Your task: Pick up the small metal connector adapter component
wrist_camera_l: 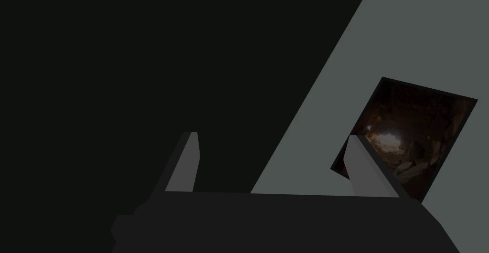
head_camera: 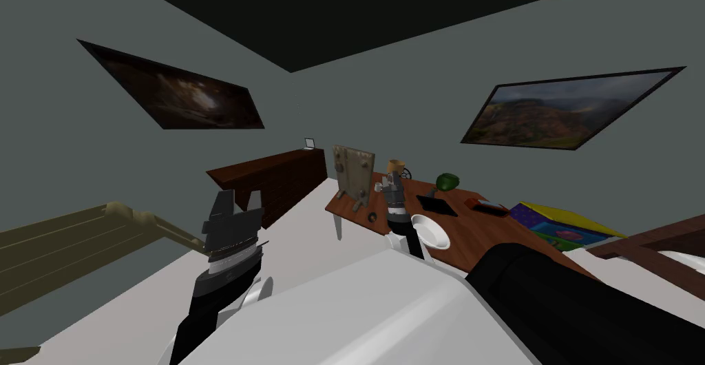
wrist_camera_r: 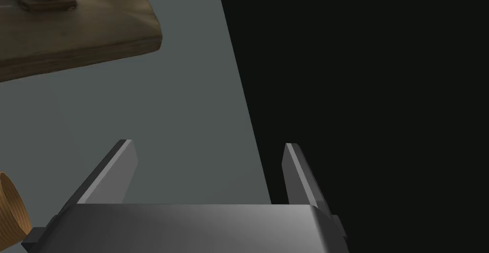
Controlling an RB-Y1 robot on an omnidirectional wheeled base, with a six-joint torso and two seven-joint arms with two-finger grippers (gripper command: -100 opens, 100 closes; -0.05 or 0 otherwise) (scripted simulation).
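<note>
**Desk:** Status of the claws?

**Me:** Item one, left gripper (wrist_camera_l: 273,135): raised on my left, well apart from the table (head_camera: 482,233), fingers wide apart, nothing between them. Item two, right gripper (wrist_camera_r: 207,145): over the table, near the upright wooden board (head_camera: 354,171) and a tan cup (head_camera: 394,166), fingers spread, nothing held.

**Desk:** The adapter?

**Me:** Item three, small dark round part (head_camera: 372,217), which I take for it: lying by the table's edge, below the board, near a white bowl (head_camera: 430,231), touching neither gripper.
</note>
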